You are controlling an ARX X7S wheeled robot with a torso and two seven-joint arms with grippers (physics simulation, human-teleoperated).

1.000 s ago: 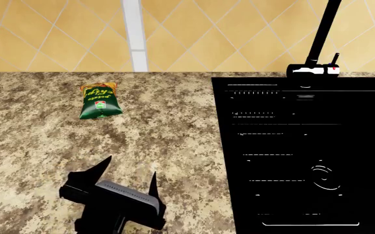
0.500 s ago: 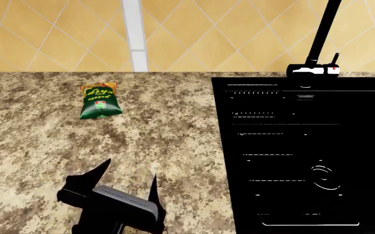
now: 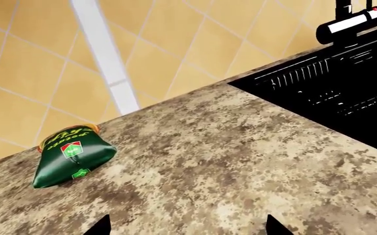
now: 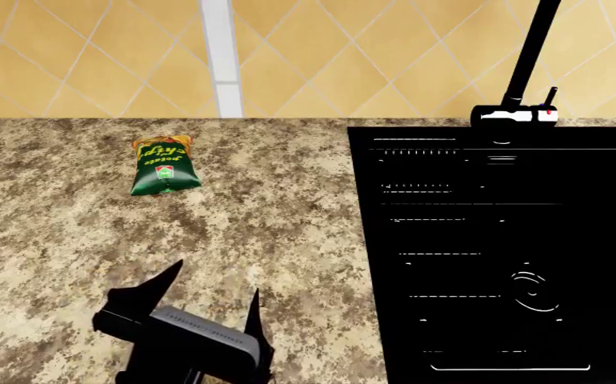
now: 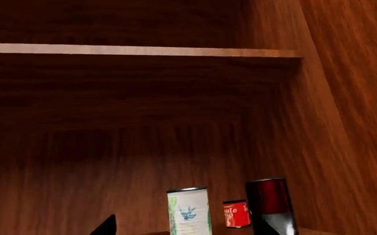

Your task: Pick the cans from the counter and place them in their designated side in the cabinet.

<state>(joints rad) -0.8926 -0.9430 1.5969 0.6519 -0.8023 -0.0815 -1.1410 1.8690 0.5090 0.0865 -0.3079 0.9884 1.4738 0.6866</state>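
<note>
Even, bright, sharp renders over the counter [image 4: 266,232]; the cabinet [image 5: 110,122] interior is dim

The left pincer [image 4: 214,290] is low in the head view, its two dark fingers spread wide with nothing between them. The right pincer shows only two fingertips [image 5: 105,226].

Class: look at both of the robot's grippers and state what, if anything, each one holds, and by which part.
Nothing is held. The left gripper is open above the speckled granite counter. The right gripper, inside the wooden cabinet, has spread fingertips gripping nothing; the white can stands beyond them.
</note>
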